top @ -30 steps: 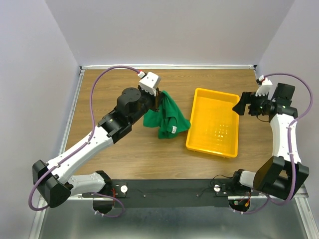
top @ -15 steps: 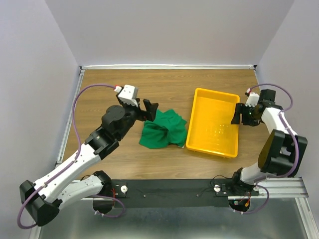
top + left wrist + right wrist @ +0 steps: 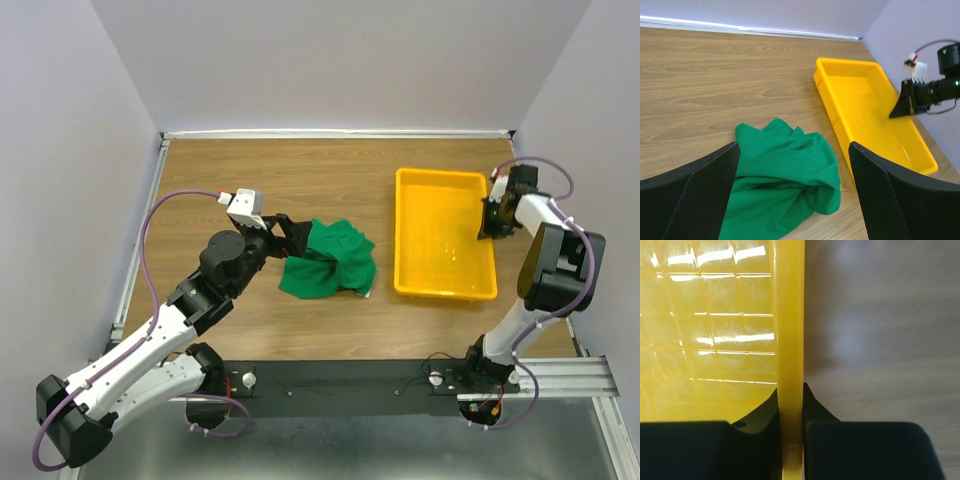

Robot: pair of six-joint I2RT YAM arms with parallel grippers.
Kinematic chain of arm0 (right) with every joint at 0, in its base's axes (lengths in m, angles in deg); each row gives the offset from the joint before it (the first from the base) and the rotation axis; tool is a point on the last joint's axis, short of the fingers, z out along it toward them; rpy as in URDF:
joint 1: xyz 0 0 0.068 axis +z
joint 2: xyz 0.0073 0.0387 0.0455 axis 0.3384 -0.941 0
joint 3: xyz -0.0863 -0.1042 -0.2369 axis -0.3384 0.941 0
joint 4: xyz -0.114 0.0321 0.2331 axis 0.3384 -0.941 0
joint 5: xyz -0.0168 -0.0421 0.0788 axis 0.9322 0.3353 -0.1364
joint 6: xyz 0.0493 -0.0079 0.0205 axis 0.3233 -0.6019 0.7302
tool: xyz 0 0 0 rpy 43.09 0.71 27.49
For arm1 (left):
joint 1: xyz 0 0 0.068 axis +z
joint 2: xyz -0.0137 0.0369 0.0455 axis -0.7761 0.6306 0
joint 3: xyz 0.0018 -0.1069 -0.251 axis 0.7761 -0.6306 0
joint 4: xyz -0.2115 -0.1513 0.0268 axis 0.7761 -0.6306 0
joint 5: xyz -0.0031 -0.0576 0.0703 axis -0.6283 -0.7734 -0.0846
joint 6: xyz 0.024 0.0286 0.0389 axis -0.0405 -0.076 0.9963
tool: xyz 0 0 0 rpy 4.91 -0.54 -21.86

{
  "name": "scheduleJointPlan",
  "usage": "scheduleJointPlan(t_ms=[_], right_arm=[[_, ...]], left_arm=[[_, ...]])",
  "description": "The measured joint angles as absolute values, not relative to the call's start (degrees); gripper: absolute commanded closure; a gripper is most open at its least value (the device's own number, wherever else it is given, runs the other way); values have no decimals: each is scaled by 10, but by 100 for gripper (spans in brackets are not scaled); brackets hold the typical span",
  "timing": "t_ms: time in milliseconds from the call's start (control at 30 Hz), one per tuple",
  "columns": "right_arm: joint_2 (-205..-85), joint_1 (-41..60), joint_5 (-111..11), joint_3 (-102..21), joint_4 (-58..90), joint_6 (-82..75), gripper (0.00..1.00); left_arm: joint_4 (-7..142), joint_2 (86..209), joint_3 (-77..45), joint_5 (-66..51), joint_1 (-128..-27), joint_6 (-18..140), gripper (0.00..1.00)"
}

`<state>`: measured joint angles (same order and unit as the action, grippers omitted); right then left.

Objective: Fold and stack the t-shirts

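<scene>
A crumpled emerald-green t-shirt (image 3: 330, 260) lies in a heap on the wooden table, left of the yellow tray (image 3: 415, 235). My left gripper (image 3: 297, 236) hovers at the heap's left edge, jaws wide open and holding nothing. In the left wrist view the t-shirt (image 3: 785, 180) lies between and below the two black fingers (image 3: 700, 200). My right gripper (image 3: 492, 218) is shut on the tray's right rim. The right wrist view shows that yellow rim (image 3: 789, 340) pinched between both fingers.
The yellow tray (image 3: 867, 107) sits right of centre, close to the right wall. A raised metal edge runs along the table's back and left sides. Bare wood lies behind and in front of the t-shirt.
The left gripper opened, dropped the t-shirt onto the table and drew back to the left. The right gripper closed on the tray's rim, and the tray swung straighter and shifted right.
</scene>
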<state>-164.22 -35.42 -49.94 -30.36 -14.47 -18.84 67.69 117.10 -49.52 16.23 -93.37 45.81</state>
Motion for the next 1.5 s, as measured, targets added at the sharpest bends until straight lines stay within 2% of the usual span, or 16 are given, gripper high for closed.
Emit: scheduleJointPlan(t_ms=[233,333,367,467,633,767,900,1067,1167,1267,1333,1433,1500], right_arm=[[-1778,-354,-430,-550,-127,-218,93],[-1841,-354,-399,-652,-123,-244,66],[-1870,-354,-381,-695,-122,-251,46],[-1924,-355,-336,-766,-105,-282,27],[-1944,-358,-284,-786,-94,-316,18],[-1905,-358,-308,-734,-81,-334,0],[-1799,-336,-409,-612,-87,-365,0],[-1716,-267,-560,-537,-95,-338,0],[-1722,-215,-591,-535,-94,-276,0],[-1765,-170,-538,-559,-101,-188,2],[-1802,-152,-479,-583,-99,-152,7],[-1843,-138,-409,-602,-101,-113,25],[-1859,-139,-377,-604,-101,-99,34]], left_arm=[[678,1185,-493,162,-932,457,3],[678,1187,-493,162,-930,455,3],[678,1187,-493,162,-930,454,3],[678,1188,-491,162,-930,453,3],[674,1198,-476,161,-929,453,3],[673,1204,-469,161,-927,455,3],[674,1210,-466,160,-922,455,3],[673,1217,-466,153,-921,451,3],[674,1212,-467,152,-921,445,3],[674,1199,-472,148,-919,437,3],[675,1187,-479,147,-918,429,3],[676,1173,-490,146,-918,420,3],[676,1167,-496,146,-918,415,3]])
